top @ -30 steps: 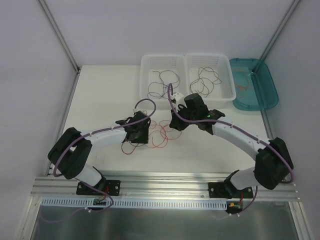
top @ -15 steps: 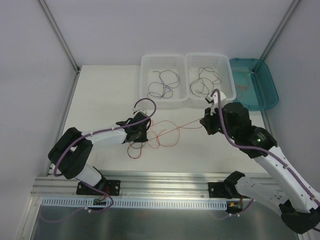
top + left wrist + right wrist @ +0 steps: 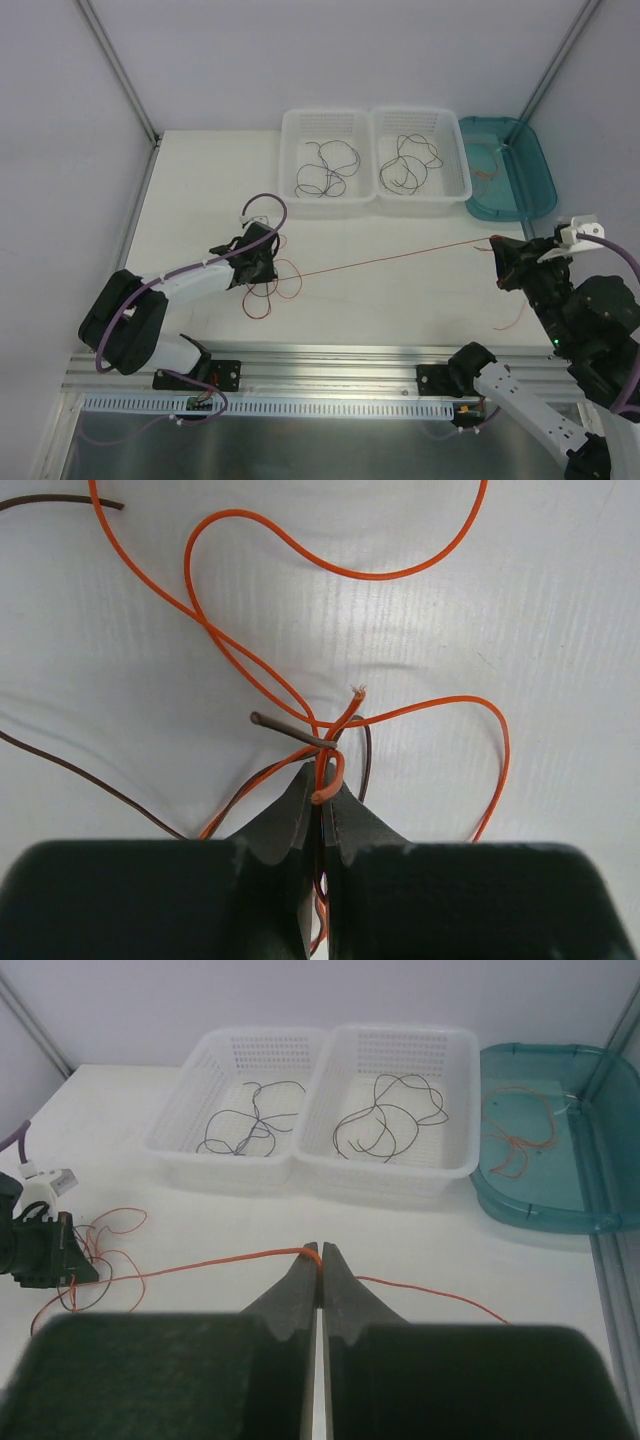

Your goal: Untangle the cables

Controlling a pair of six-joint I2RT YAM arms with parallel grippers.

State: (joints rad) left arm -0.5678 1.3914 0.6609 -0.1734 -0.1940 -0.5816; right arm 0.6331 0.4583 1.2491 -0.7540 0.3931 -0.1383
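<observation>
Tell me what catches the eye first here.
An orange wire runs in a straight line across the table, from the left hand, shut on a small tangle, to the right hand, shut on it near the right edge. Behind stand two white baskets holding dark wires.

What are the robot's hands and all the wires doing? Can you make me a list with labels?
Left gripper: shut on the tangle
Right gripper: shut on the orange wire, stretched straight across from the tangle
Tangle: orange and dark loops on the table
White baskets: dark wires in each
Teal tray: orange strand inside
</observation>
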